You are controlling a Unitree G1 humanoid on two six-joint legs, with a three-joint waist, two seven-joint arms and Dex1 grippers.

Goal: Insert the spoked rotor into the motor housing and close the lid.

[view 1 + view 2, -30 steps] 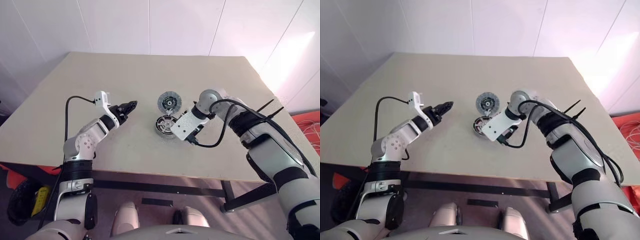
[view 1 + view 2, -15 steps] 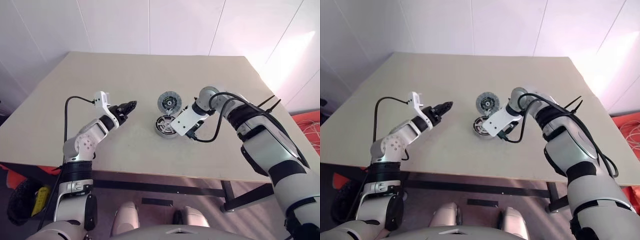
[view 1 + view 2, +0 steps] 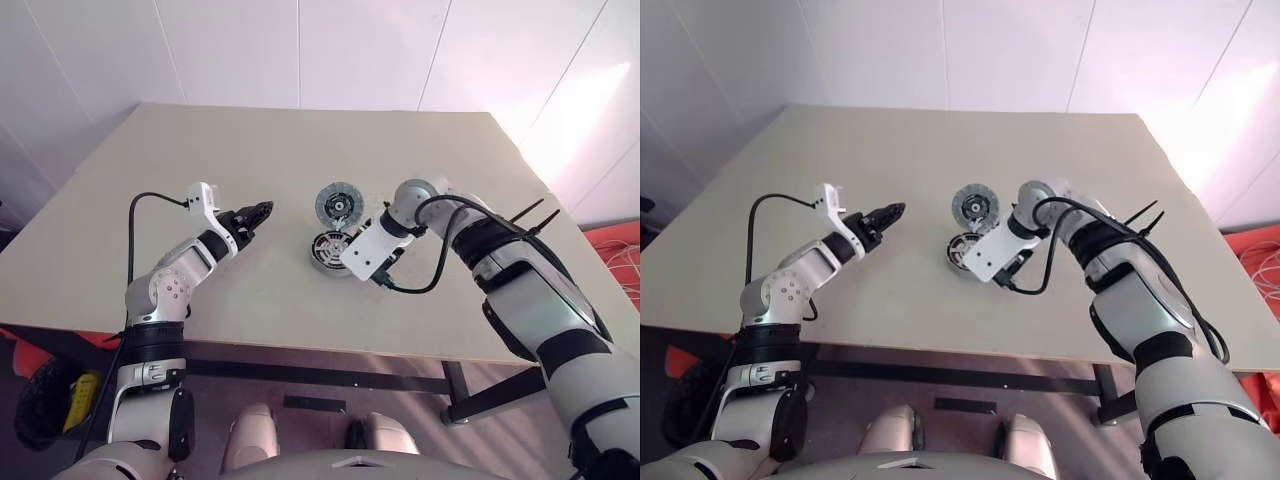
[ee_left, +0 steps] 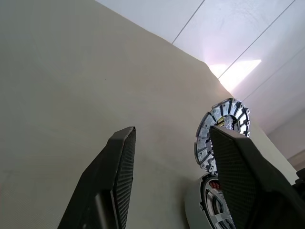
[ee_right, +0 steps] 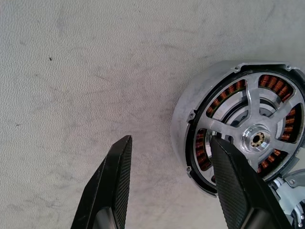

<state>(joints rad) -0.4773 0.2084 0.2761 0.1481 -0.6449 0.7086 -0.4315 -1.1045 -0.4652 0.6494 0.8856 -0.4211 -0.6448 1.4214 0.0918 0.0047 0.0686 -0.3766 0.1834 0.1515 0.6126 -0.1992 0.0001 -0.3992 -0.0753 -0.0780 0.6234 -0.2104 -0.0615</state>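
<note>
Head view: lid (image 3: 338, 204) and housing (image 3: 328, 250) touching, mid-table (image 3: 300, 140); left hand (image 3: 262, 212) apart, empty, well left.
Left wrist: lid beyond fingers.
Right wrist: right hand (image 5: 171, 157) apart, above housing's rim.

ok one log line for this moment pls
left gripper: open, empty | right gripper: open over motor housing edge | spoked rotor: inside housing

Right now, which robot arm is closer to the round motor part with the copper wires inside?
The right. Its end effector hangs open just above the motor housing, beside its rim. The left end effector is open too, apart from it across bare table.
</note>
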